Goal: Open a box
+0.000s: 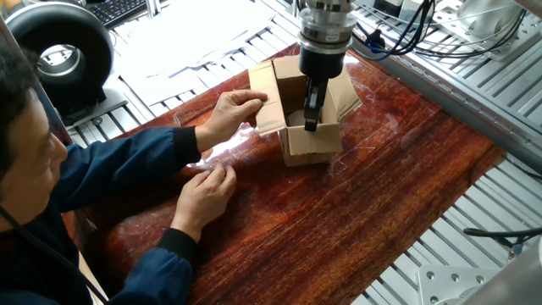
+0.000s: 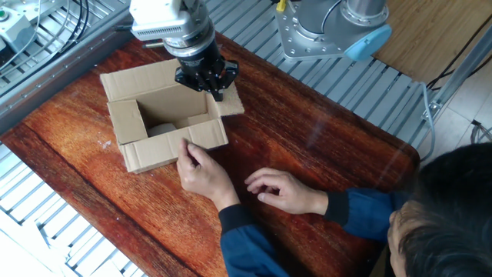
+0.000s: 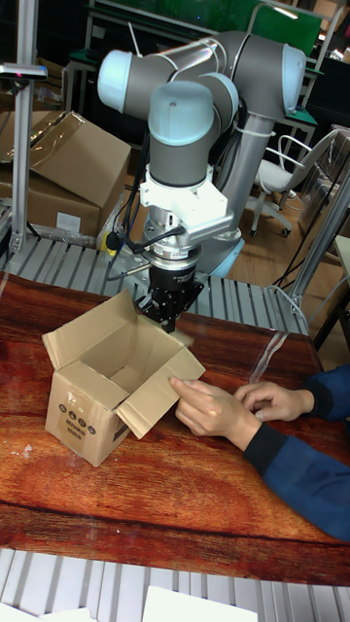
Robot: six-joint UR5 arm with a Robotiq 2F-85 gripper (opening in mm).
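Note:
The box [image 1: 310, 146] [image 2: 140, 77] [image 3: 84, 420] is a small brown carton standing on the dark wooden table [image 1: 381, 195], with three of its top flaps spread and the inside showing. My gripper [image 1: 310, 124] [image 2: 213, 91] [image 3: 173, 325] points straight down at the box's rim. Its fingers are together and press on one flap [image 2: 229, 105], which is bent outward and down. A person's hand [image 1: 234, 110] [image 2: 198, 168] [image 3: 208, 408] holds the neighbouring flap.
The person's other hand [image 1: 208, 190] [image 2: 280, 189] rests on the table beside the box, and their head and arm fill one corner. Slotted aluminium frame [image 1: 474, 76] borders the table. A black round device [image 1: 64, 51] and bigger cartons [image 3: 68, 165] stand beyond it.

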